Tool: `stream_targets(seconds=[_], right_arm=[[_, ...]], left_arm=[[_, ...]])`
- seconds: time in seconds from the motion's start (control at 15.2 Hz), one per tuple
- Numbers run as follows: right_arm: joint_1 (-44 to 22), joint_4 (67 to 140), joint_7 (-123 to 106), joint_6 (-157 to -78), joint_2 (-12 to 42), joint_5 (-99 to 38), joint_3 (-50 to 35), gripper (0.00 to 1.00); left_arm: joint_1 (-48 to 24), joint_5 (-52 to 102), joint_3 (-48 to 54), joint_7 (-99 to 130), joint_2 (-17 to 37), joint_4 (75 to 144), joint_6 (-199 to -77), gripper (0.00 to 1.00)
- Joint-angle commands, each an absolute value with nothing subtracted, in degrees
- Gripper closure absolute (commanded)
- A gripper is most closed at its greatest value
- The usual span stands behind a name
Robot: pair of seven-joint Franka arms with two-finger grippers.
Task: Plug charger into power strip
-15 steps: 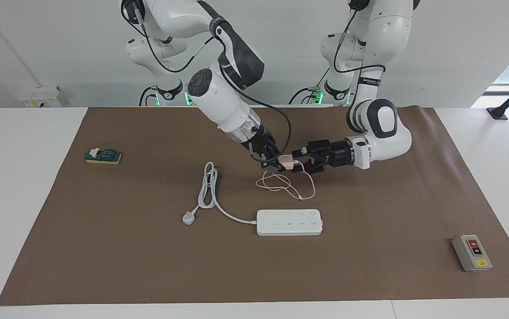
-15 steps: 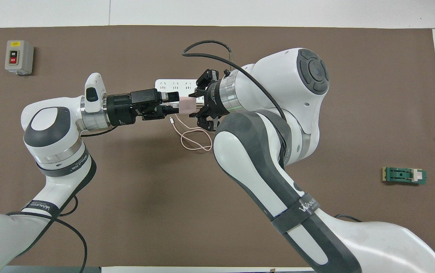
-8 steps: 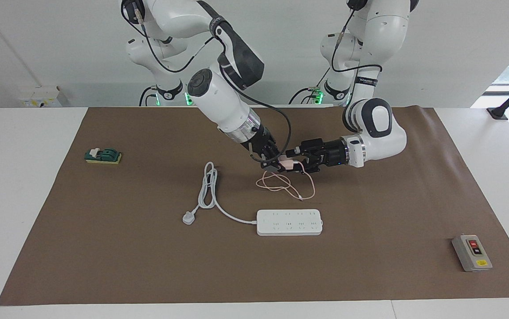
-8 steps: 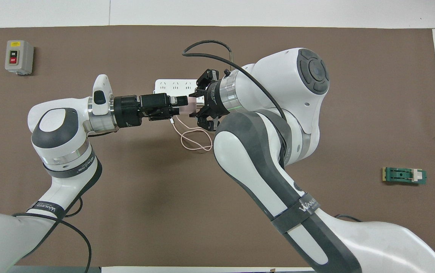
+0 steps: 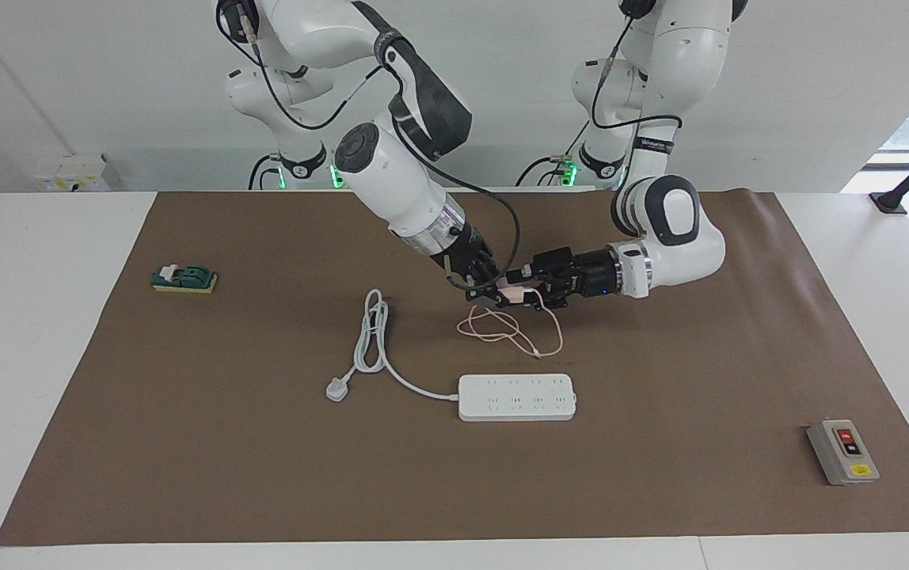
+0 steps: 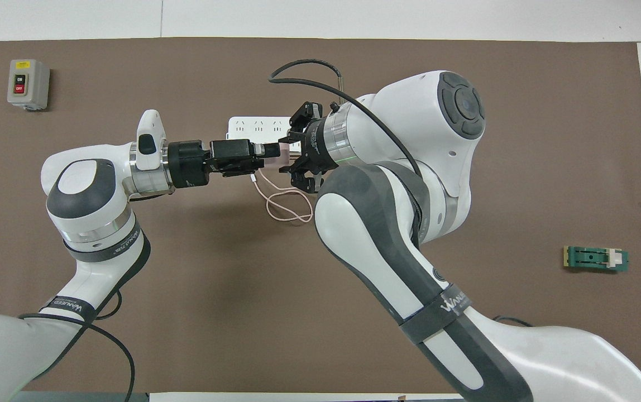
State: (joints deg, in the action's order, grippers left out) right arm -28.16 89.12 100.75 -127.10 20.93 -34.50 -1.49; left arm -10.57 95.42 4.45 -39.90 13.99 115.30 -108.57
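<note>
The pale pink charger (image 5: 511,295) is held above the brown mat between both grippers, nearer to the robots than the power strip (image 5: 516,397). My right gripper (image 5: 491,293) is shut on it. My left gripper (image 5: 521,290) is partly open, with its fingers around the charger's other end. The thin pink cable (image 5: 506,328) hangs down and lies looped on the mat. In the overhead view the charger (image 6: 283,150) shows as a pink sliver between the left gripper (image 6: 272,149) and the right gripper (image 6: 293,156). The power strip (image 6: 248,125) is partly hidden under them.
The strip's thick white cord (image 5: 371,340) ends in a white plug (image 5: 336,389) toward the right arm's end. A grey button box (image 5: 842,451) sits toward the left arm's end. A small green device (image 5: 184,278) lies toward the right arm's end.
My left gripper has moved in slightly toward the right gripper and is now closing around the charger. The right gripper and charger have stayed put.
</note>
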Motion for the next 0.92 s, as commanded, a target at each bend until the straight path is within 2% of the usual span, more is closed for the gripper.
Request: stream_targets(seconds=[0.0,0.2,0.26,0.33,0.4,0.46,0.53,0.59,0.66,0.72,0.79,0.86], right_arm=[[-28.2,89.4,102.4,-128.1,20.9,-33.4,-1.6,1.00],[-28.2,89.4,102.4,-128.1,20.9,-33.5,-1.6,1.00],[-28.2,89.4,102.4,-128.1,20.9,-33.5,-1.6,1.00],[-28.2,89.4,102.4,-128.1,20.9,-33.6,-1.6,1.00],[-28.2,89.4,102.4,-128.1,20.9,-33.6,-1.6,1.00],[-28.2,89.4,102.4,-128.1,20.9,-33.6,-1.6,1.00],[-28.2,89.3,102.4,-128.1,20.9,-33.6,-1.6,1.00],[-28.2,89.4,102.4,-128.1,20.9,-33.6,-1.6,0.95],[-28.1,89.3,102.4,-128.1,20.9,-33.6,-1.6,0.82],[-28.0,89.3,102.4,-128.0,20.9,-33.6,-1.6,0.64],[-28.0,89.3,102.2,-128.1,20.9,-33.6,-1.6,0.30],[-28.2,89.3,101.9,-128.2,20.9,-33.3,-1.6,0.00]], left_arm=[[-10.7,96.6,3.9,-41.4,13.1,116.7,-107.3,0.61],[-10.4,96.4,3.9,-41.4,13.0,116.9,-107.1,0.65],[-10.3,96.4,3.9,-41.4,13.0,117.0,-107.0,0.69],[-10.3,96.4,3.8,-41.4,12.9,117.0,-106.4,0.79],[-9.9,96.2,3.8,-41.6,12.9,117.0,-105.8,0.94],[-9.4,96.2,3.8,-41.6,12.9,117.0,-105.3,1.00],[-9.4,96.2,3.8,-41.7,12.9,117.0,-104.4,1.00],[-9.3,96.2,3.8,-41.7,12.8,116.9,-103.8,1.00],[-9.1,96.1,3.8,-41.5,12.9,116.5,-103.4,1.00],[-8.9,95.4,3.8,-41.4,12.9,116.3,-102.8,1.00],[-8.6,93.4,3.7,-41.3,12.9,115.7,-101.8,1.00],[-7.8,88.8,3.6,-40.6,13.2,113.7,-101.1,1.00]])
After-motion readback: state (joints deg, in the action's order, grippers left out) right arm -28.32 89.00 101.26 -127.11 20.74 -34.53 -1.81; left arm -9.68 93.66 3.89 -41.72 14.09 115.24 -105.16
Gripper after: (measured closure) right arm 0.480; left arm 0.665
